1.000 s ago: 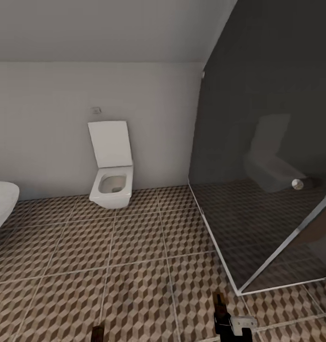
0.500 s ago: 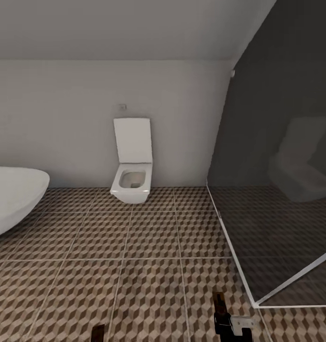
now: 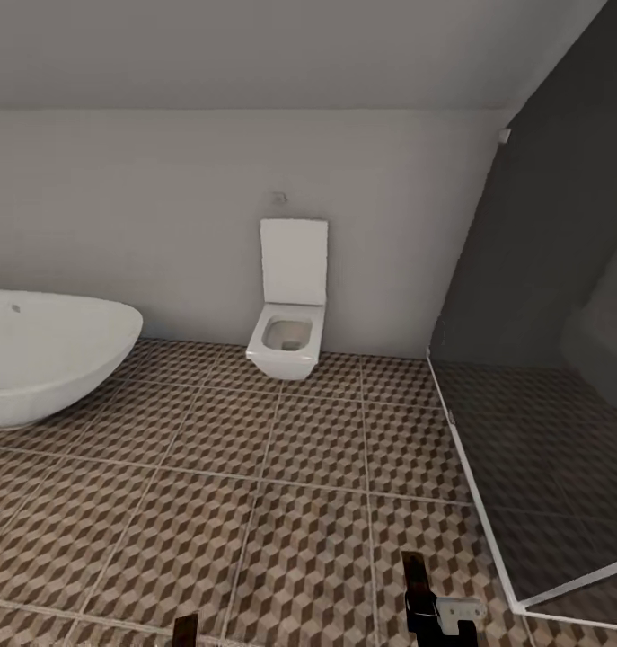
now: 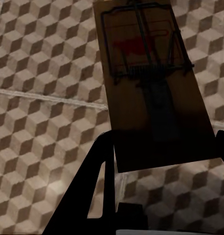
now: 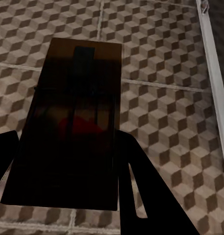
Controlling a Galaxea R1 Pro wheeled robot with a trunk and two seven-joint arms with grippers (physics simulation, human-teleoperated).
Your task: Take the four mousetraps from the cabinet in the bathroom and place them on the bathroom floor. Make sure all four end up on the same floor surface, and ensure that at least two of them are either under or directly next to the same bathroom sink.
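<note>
Carrying one mousetrap (image 4: 151, 83) in the left gripper (image 4: 161, 147), we have the board clamped by its near end between the dark fingers (image 4: 100, 166), so the wire spring and red mark point away from us over the bathroom floor (image 4: 38, 122). A second mousetrap (image 5: 75, 122) sits the other way round in the right gripper (image 5: 68, 161), its jaws closed on the near edge of the board, the red mark dim in shadow. We judge that both traps are held flat and low so that they can be set straight down on the tiles without tipping. Both hang above the cube-patterned floor and neither touches it.

In the head view the tips of the two loads show at the lower edge, the left one (image 3: 185, 629) small and dark, the right gripper (image 3: 431, 607) with a pale bracket beside it. Ahead lies open tile. A white toilet (image 3: 288, 332) with its lid raised hangs on the far wall, well apart from us. A white oval basin (image 3: 48, 359) stands on the floor to our left; we cannot tell from here whether it is a tub or the sink the task means. To our right the dark glass shower screen (image 3: 559, 296) and its pale floor rail (image 3: 479, 503) close off that side, so we would keep the right arm clear of the rail when lowering.
</note>
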